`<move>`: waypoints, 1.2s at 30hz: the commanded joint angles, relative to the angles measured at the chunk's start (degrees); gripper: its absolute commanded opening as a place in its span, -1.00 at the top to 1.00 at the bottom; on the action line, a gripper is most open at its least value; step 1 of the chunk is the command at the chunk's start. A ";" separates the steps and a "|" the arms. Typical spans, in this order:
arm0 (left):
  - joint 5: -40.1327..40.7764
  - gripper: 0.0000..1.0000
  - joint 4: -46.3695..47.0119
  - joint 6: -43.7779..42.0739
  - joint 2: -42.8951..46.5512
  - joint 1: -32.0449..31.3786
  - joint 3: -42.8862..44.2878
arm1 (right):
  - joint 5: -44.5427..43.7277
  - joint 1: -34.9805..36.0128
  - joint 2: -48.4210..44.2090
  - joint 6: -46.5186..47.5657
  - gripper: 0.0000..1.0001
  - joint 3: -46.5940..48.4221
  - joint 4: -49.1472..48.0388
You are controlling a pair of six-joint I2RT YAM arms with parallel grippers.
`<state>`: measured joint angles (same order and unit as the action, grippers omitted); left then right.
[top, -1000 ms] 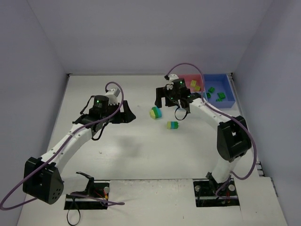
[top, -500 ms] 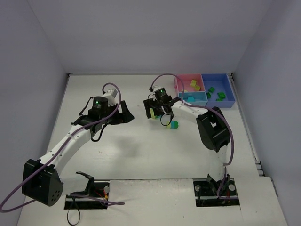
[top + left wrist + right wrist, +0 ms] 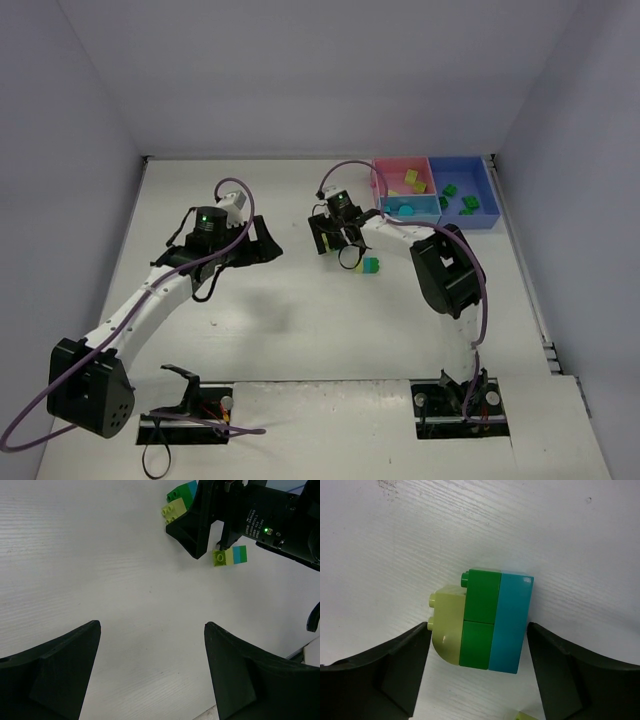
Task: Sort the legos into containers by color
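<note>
A three-colour lego stack [image 3: 482, 625] of yellow-green, green and cyan lies on its side on the white table. My right gripper [image 3: 478, 629] is open and straddles it, one finger on each side with small gaps. In the top view the right gripper [image 3: 331, 240] covers most of that stack. A second stack [image 3: 370, 265] of yellow-green, green and cyan lies just right of it. My left gripper [image 3: 266, 245] is open and empty, to the left. The left wrist view shows both stacks [image 3: 177, 502] [image 3: 230, 556].
Three joined trays sit at the back right: a pink one [image 3: 377, 180] holding yellow-green bricks, a light blue one [image 3: 412, 219] holding a cyan brick, and a larger darker blue one [image 3: 490, 195] holding green bricks. Walls enclose the table.
My right arm swung left from beside the trays and came down over the three-colour stack. The left arm barely moved. Both stacks stayed put.
</note>
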<state>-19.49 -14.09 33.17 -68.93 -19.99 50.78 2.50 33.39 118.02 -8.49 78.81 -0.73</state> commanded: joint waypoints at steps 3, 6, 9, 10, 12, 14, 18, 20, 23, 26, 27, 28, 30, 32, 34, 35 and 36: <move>-1.17 -0.55 2.13 1.02 1.60 0.56 0.28 | -0.92 0.19 -1.03 3.04 -0.28 -0.23 -2.08; -1.69 -0.55 2.66 1.81 1.78 0.83 0.54 | -0.04 0.19 -1.91 3.74 0.18 -1.46 -2.87; -2.57 -0.55 3.45 3.12 1.69 0.83 1.33 | 1.45 0.45 -5.84 4.10 0.72 -4.79 -5.76; -2.75 -0.55 3.89 3.57 1.60 0.74 1.51 | 1.89 0.54 -7.17 4.27 0.81 -5.76 -6.82; -4.06 -0.55 5.81 5.58 1.51 0.83 2.12 | 4.43 0.80 -12.25 4.54 1.00 -9.10 -10.33; -5.90 -0.55 7.66 7.25 1.08 0.83 2.65 | 6.54 0.80 -16.04 4.62 1.00 -11.47 -13.75; -8.02 -0.55 13.10 12.43 -0.24 0.83 3.53 | 12.24 0.89 -25.88 5.06 1.00 -16.22 -16.93; -8.81 -0.54 16.54 14.28 -0.77 0.65 3.62 | 14.36 0.98 -28.53 5.41 1.00 -16.93 -17.72; -10.40 -0.51 21.46 18.06 -1.74 0.13 3.88 | 17.70 1.24 -33.10 5.33 1.00 -17.89 -18.51; -9.43 -0.47 24.01 19.30 -2.61 -1.01 4.85 | 19.47 1.59 -37.58 5.15 0.97 -18.42 -19.13; -9.26 -0.45 24.54 19.48 -2.70 -1.28 5.20 | 19.82 1.59 -38.29 5.06 0.95 -18.42 -19.13; -9.08 -0.43 25.33 19.74 -2.79 -1.63 5.72 | 20.52 1.59 -38.82 5.06 0.94 -18.25 -19.13; -8.82 -0.41 27.79 20.62 -3.32 -2.68 6.08 | 21.31 1.77 -39.97 5.15 0.92 -18.07 -18.96; -8.11 -0.38 30.68 21.67 -3.50 -3.65 6.34 | 21.84 1.77 -40.41 5.50 0.92 -17.55 -18.43; -7.76 -0.36 32.71 22.46 -3.50 -4.09 6.26 | 21.93 1.77 -40.58 5.59 0.92 -17.28 -18.08; -7.15 -0.33 34.02 22.90 -3.58 -4.53 6.26 | 22.10 1.77 -40.76 5.59 0.92 -17.19 -17.90; -6.97 -0.32 34.65 23.08 -3.58 -4.71 6.26 | 22.11 1.86 -40.76 5.59 0.92 -17.11 -17.99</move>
<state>-27.24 11.20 53.89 -73.19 -23.92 53.69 22.72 34.65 79.48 -3.73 60.73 -15.22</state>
